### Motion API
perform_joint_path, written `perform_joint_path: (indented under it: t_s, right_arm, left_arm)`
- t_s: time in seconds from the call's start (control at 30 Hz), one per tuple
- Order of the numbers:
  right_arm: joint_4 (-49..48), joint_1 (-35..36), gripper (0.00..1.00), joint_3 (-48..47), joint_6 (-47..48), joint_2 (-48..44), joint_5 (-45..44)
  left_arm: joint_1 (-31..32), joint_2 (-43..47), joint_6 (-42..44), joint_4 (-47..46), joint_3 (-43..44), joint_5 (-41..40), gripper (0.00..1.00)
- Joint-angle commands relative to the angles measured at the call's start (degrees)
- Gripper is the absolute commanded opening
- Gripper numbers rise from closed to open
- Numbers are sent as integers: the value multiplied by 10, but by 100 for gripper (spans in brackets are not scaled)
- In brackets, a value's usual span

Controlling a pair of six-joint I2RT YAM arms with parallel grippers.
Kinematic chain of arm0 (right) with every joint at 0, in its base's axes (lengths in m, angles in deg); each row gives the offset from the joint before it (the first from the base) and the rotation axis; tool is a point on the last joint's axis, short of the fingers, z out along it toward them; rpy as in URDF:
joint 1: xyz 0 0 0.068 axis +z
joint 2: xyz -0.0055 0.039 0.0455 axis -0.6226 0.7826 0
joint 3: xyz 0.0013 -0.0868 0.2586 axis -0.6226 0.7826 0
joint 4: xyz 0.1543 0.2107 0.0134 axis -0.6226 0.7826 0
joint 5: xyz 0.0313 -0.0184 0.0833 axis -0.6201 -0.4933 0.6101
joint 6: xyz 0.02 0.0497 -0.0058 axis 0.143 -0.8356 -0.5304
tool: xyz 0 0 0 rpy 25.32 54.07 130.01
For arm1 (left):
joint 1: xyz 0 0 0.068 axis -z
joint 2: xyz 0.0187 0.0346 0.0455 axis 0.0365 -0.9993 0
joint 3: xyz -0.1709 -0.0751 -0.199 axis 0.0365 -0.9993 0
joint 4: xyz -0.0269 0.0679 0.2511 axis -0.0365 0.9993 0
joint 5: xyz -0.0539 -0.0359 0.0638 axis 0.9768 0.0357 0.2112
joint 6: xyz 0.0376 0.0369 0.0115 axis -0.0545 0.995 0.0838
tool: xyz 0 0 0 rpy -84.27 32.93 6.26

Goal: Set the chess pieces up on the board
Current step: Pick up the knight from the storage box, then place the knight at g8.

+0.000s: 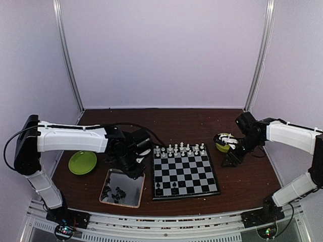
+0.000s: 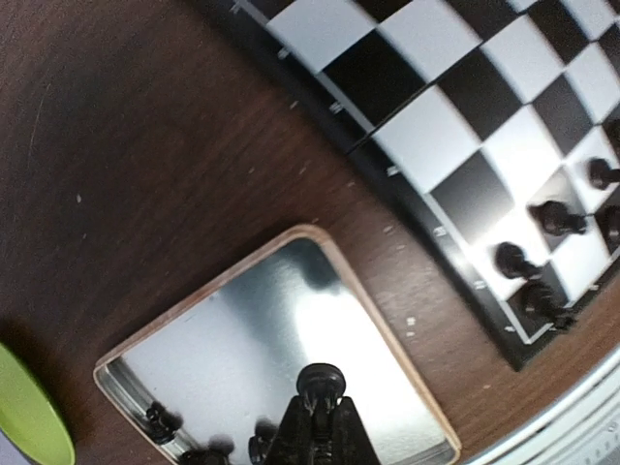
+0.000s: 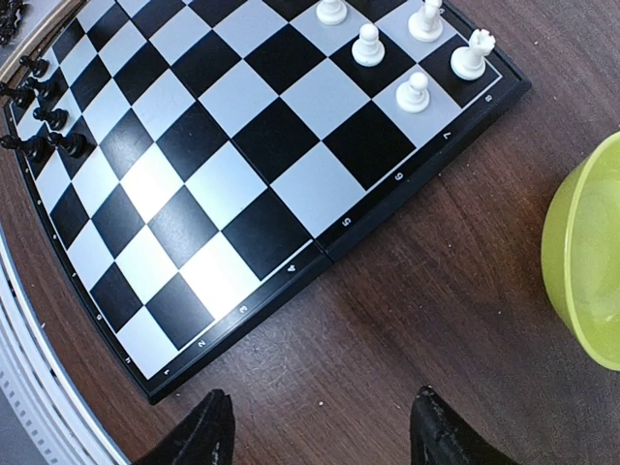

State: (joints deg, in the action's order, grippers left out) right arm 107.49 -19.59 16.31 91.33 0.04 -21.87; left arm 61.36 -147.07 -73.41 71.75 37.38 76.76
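the left gripper point(image 2: 318, 402) is clamped on a black chess piece point(image 2: 321, 374) over the metal tray point(image 2: 232, 329), left of the board point(image 2: 455, 116); the right gripper point(image 3: 320, 431), jaws apart, hangs right of the board.

Board point(image 1: 185, 176) lower middle of top view, on table point(image 1: 171, 123). Tray point(image 1: 126, 180) just left of board, a gap between them. Tray pieces point(image 1: 115, 192) bunched in its lower-left part. Far-row pieces point(image 1: 180, 149) in two rows along board's upper edge. Near pieces point(image 1: 166, 186) on board's lower-left squares. Dish point(image 1: 82, 162) left of tray. Bowl point(image 1: 223, 142) off board's upper-right corner. Left gripper point(image 2: 319, 402) over tray, held piece point(image 2: 321, 376) pinched at its tips. Right gripper point(image 3: 318, 412) right of board, over bare table.
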Motion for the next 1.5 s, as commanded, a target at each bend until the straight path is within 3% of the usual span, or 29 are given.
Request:
perform_joint_path:
  t_s: [0.0, 0.17, 0.37, 0.7, 1.47]
  right_arm:
    - [6, 5, 62, -14, 4, 4, 5]
    - [8, 5, 62, -15, 5, 4, 6]
    - [7, 6, 63, -15, 5, 4, 6]
    - [9, 6, 63, -16, 5, 4, 6]
    - [9, 8, 63, -14, 6, 6, 3]
  left_arm:
    - [8, 42, 55, -88, 24, 84, 0]
    - [59, 24, 152, -102, 61, 144, 0]
    - [117, -56, 231, -19, 145, 114, 0]
    - [131, -97, 307, 2, 182, 118, 0]
    - [121, -172, 323, 1, 219, 96, 0]
